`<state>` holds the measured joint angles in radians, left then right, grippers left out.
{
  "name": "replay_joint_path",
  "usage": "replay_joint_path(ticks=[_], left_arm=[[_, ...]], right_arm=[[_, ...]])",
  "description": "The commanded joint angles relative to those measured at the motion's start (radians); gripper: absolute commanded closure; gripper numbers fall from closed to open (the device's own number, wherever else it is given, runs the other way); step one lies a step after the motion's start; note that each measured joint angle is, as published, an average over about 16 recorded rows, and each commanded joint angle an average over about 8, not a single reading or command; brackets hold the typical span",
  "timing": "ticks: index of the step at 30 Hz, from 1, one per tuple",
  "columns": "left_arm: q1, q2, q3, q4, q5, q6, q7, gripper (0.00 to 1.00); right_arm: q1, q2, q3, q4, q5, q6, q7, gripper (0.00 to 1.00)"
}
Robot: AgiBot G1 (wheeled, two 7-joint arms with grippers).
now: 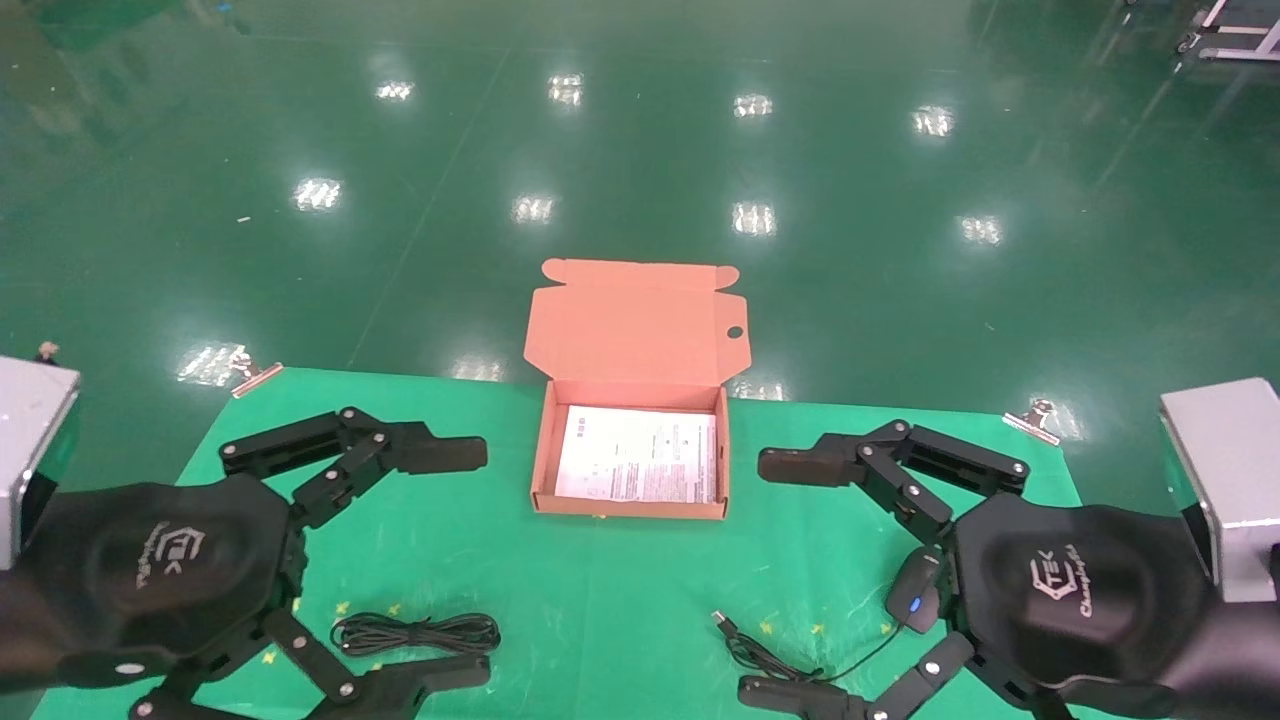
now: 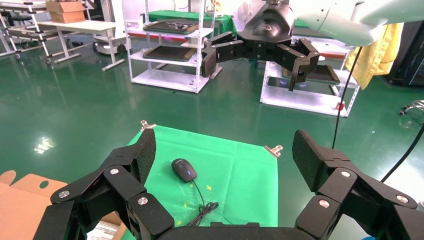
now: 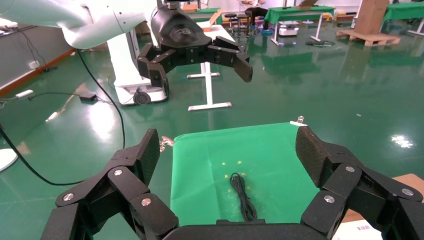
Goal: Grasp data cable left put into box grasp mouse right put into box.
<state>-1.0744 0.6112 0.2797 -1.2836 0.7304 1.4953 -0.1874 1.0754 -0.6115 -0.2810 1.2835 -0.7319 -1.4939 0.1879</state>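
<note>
**Q:** Where are the task items located?

**A:** The shallow orange-brown cardboard box (image 1: 632, 440) sits open at the centre of the green cloth-covered table (image 1: 590, 600), lid flap raised, a white printed sheet (image 1: 638, 456) lying inside. The thin black coiled data cable (image 1: 415, 633) lies on the cloth near the left gripper (image 1: 445, 562). The small black oval mouse (image 1: 914, 592) rests beside the right gripper (image 1: 785, 577), its cord trailing towards the table centre.

**Q:** What is the gripper status?

**A:** Both grippers hover above the cloth, fingers spread wide apart, holding nothing.
</note>
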Motion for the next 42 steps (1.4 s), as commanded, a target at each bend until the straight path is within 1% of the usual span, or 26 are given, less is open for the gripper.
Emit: replay_joint_path(ticks=[1,18,23,28,33,36,39,42], left_arm=[[0.0,0.0,0.0,0.0,0.0,0.0,0.0,0.0],[-0.001,0.001,0.001,0.001,0.001,-0.001,0.0,0.0],[-0.015,-0.001,0.013,0.002,0.034,-0.001,-0.001,0.0],[-0.082,-0.002,0.073,0.008,0.157,0.024,-0.036,0.0],[-0.175,0.018,0.159,0.027,0.303,0.064,-0.082,0.0],[-0.223,0.036,0.21,0.03,0.381,0.075,-0.09,0.0],[-0.265,0.059,0.263,0.031,0.455,0.078,-0.082,0.0],[-0.305,0.088,0.322,0.04,0.534,0.08,-0.066,0.0]], right_arm=[[0.0,0.0,0.0,0.0,0.0,0.0,0.0,0.0],[0.001,0.001,0.0,0.0,-0.002,0.0,-0.001,0.0],[0.019,0.004,-0.008,0.01,-0.04,0.002,-0.014,0.0],[0.089,0.004,-0.048,0.037,-0.159,-0.021,-0.043,0.0],[0.204,-0.018,-0.134,0.055,-0.325,-0.065,-0.092,0.0],[0.287,-0.04,-0.22,0.061,-0.438,-0.082,-0.136,0.0],[0.377,-0.07,-0.332,0.065,-0.557,-0.088,-0.186,0.0],[0.458,-0.103,-0.447,0.066,-0.659,-0.087,-0.211,0.0]])
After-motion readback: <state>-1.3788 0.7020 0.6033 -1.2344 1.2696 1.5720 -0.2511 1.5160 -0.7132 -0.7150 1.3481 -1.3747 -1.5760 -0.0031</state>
